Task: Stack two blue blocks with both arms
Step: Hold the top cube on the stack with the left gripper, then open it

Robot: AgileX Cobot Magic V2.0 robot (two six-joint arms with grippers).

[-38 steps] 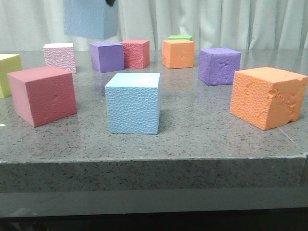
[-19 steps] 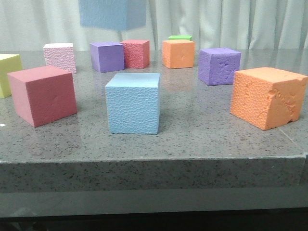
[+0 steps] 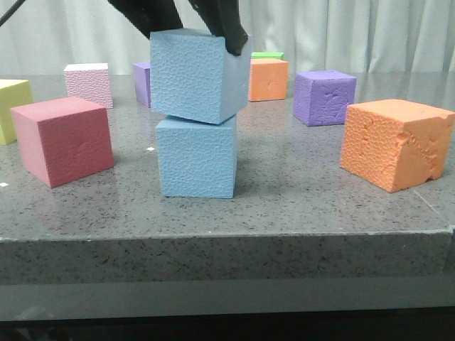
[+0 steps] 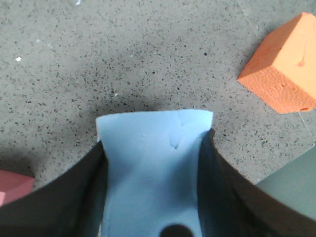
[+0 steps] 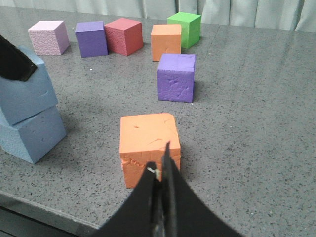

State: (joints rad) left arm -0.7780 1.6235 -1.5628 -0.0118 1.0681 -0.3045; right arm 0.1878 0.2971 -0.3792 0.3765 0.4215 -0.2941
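Observation:
My left gripper (image 3: 188, 32) is shut on a sky-blue block (image 3: 195, 74) and holds it, slightly twisted, on top of the second blue block (image 3: 197, 158) near the table's front edge. In the left wrist view the held block (image 4: 155, 163) fills the space between the black fingers (image 4: 79, 192). The right wrist view shows the held block (image 5: 22, 98) on the lower blue block (image 5: 32, 136), with a left finger (image 5: 15, 61) on the upper one. My right gripper (image 5: 161, 163) is shut and empty, above a large orange cube (image 5: 148, 145).
A dark pink cube (image 3: 62, 140) sits left of the stack and a large orange cube (image 3: 394, 142) to the right. At the back stand pink (image 3: 88, 84), purple (image 3: 324, 97), orange (image 3: 268, 78), green (image 3: 266, 55) and yellow (image 3: 13, 106) cubes.
My left gripper has brought the blue block down from high at the back left onto the second blue block. The other cubes have not moved.

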